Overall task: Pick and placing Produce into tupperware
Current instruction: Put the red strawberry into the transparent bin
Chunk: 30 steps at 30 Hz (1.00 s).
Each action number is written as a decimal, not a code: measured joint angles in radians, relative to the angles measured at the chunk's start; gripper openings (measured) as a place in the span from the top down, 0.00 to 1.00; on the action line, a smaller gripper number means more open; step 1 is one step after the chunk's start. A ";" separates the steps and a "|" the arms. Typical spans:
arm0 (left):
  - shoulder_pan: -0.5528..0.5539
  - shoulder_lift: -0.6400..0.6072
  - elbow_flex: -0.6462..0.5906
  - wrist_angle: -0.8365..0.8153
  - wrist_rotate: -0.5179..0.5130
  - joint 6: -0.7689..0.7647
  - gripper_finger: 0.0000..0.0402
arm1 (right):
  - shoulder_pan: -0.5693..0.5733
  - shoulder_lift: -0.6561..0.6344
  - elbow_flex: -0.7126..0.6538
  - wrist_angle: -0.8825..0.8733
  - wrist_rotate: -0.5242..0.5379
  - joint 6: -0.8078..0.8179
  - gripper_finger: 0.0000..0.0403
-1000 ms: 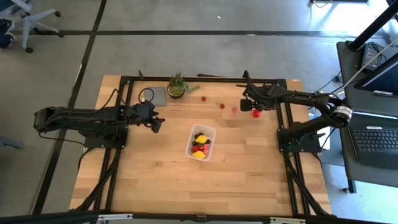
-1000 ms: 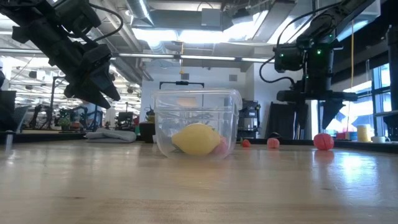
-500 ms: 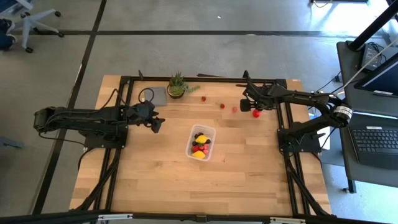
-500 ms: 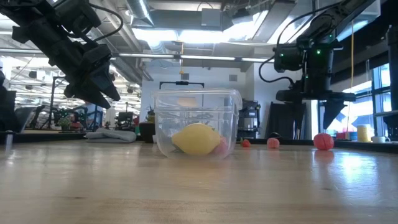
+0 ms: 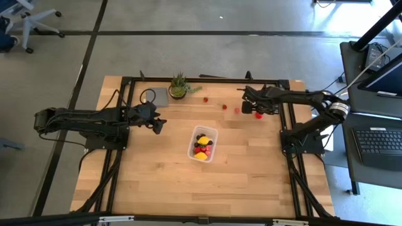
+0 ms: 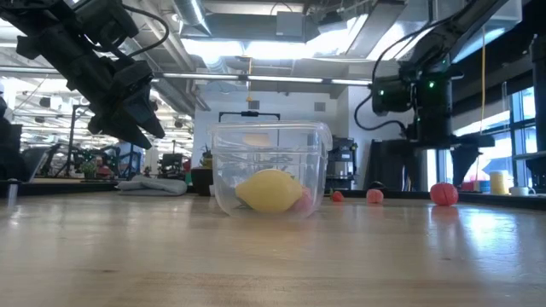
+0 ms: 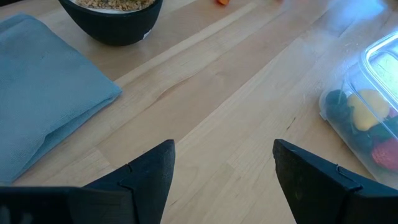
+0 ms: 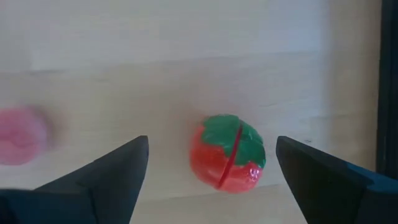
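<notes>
Right gripper is at the far right of the table, hanging just above a red strawberry piece with a green cap. Fingers spread wide, nothing between them; the strawberry sits on the wood between the two fingers in the wrist view, not touched. In the high view that same strawberry is just beside the gripper, near the right frame rail. A blurred pink piece lies off to one side of it, apart.

Left gripper hangs above the table left of the tub, well apart from it. Fingers open, empty. Low view shows it raised off the surface.

Tub sits around table centre, upright, lidless. Inside: two yellow lemon pieces, red pieces and dark berry pieces, packed together. Low view shows one lemon piece against the near wall of the tub.

Loose produce still on the table at the far side: two small red pieces between the potted plant and the right gripper, another small red one just right of the plant. Low view shows three reddish pieces in a row behind the tub, largest one rightmost.

Potted plant is at the far edge; grey cloth lies just left of it, touching or nearly so, can't tell which.
</notes>
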 joint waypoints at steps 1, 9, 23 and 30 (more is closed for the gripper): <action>0.000 0.000 0.000 0.000 0.000 0.000 0.35 | 0.000 0.017 0.000 0.000 0.000 0.002 0.13; 0.000 0.000 0.000 0.000 0.000 0.000 0.35 | 0.001 0.125 0.002 0.014 -0.008 -0.005 0.15; 0.000 0.000 0.000 0.000 0.000 0.000 0.35 | 0.001 0.150 0.003 0.044 -0.019 -0.034 0.50; 0.000 0.000 0.000 0.000 0.000 0.000 0.35 | 0.001 0.149 0.002 0.056 -0.019 -0.123 0.55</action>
